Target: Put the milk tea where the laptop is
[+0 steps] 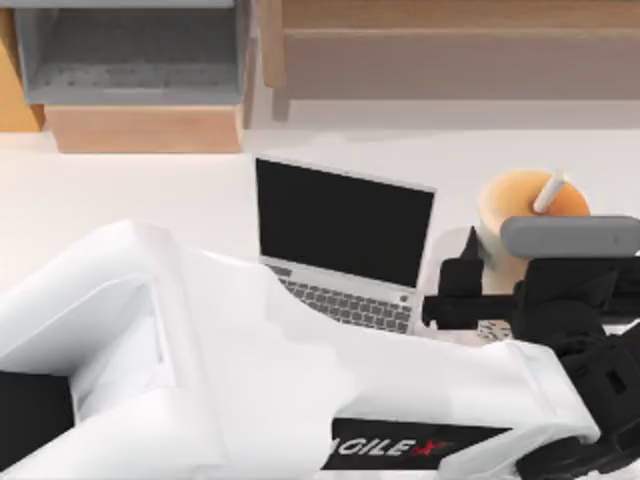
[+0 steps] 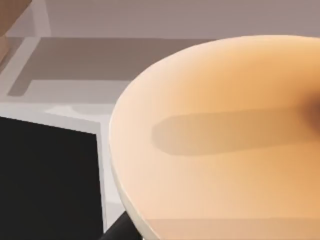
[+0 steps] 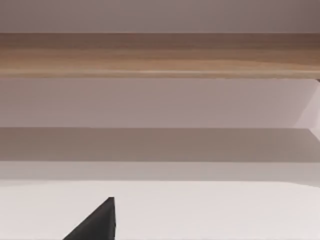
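Milk tea (image 1: 520, 215) stands at the table's right side, just right of the open laptop (image 1: 345, 245), orange lid and white straw (image 1: 549, 193) up. From above, my big white arm sweeps across from the near left, and its black left gripper (image 1: 470, 285) sits at the cup's near side; I cannot tell whether the fingers are clamped or loose.

Left wrist camera: the tan cup wall looms very close, the laptop's black screen (image 2: 47, 180) off beside it.

Right wrist camera: pale table, wooden furniture (image 3: 160, 55) beyond, a dark finger tip (image 3: 97, 222) at the edge; its grip I cannot judge either.

Risk from here, I reckon: a tall cup gripped low could tip, or clip the screen.
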`<state>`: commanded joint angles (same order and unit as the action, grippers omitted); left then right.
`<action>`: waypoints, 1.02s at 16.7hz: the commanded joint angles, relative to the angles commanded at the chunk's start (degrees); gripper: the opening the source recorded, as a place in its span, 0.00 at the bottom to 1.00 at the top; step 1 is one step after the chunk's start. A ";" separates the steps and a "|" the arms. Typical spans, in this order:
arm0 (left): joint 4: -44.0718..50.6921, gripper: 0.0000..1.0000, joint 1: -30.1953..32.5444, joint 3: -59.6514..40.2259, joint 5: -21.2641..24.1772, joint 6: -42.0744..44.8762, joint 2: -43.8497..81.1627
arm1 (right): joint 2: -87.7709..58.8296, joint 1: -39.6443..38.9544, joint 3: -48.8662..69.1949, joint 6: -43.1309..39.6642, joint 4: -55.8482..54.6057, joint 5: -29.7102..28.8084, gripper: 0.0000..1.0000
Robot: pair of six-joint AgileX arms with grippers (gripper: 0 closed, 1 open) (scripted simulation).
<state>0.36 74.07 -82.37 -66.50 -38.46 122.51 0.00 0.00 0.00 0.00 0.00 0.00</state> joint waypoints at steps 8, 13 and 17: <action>-4.34 0.00 -0.37 -2.09 -1.77 -0.30 -0.63 | 0.00 0.00 0.00 0.00 0.00 0.00 1.00; -10.90 0.00 -0.49 -4.75 -4.05 -0.95 -1.38 | 0.00 0.00 0.00 0.00 0.00 0.00 1.00; -12.03 0.00 -0.57 -3.86 -3.89 -0.74 -0.98 | 0.00 0.00 0.00 0.00 0.00 0.00 1.00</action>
<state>-11.67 73.50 -86.23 -70.40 -39.19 121.52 0.00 0.00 0.00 0.00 0.00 0.00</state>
